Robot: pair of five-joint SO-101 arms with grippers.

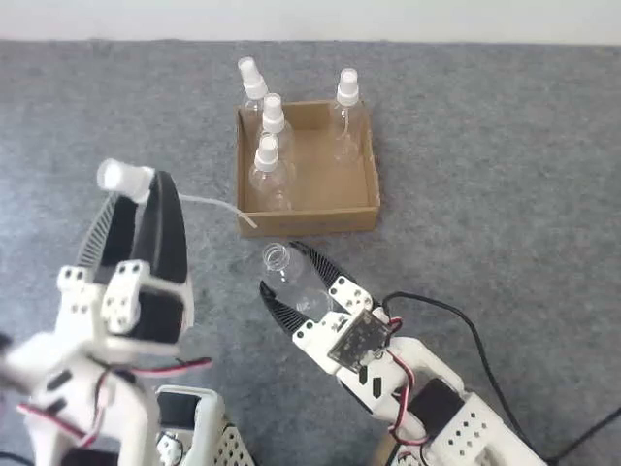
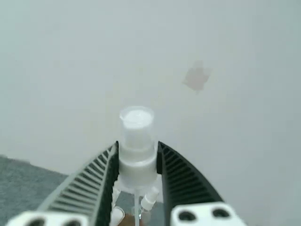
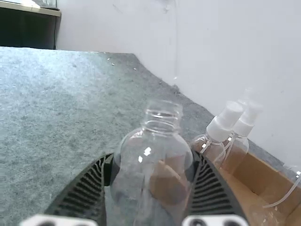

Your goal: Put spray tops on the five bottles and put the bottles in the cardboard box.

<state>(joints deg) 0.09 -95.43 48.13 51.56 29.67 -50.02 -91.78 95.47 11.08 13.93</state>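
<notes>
spray top (image 2: 137, 153) tight in left end effector (image 2: 137, 147), bottle (image 3: 153, 141) tight in right end effector (image 3: 153, 164)

Four capped bottles (image 1: 271, 165), one open bottle (image 1: 291, 277), one loose spray top (image 1: 124, 177), one cardboard box (image 1: 309, 218)

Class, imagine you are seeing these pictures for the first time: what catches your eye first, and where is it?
First, the left gripper, raised at the left of the high view, is shut on a spray top. Next, the right gripper holds an open clear bottle just in front of the cardboard box, where four topped bottles stand upright.
</notes>
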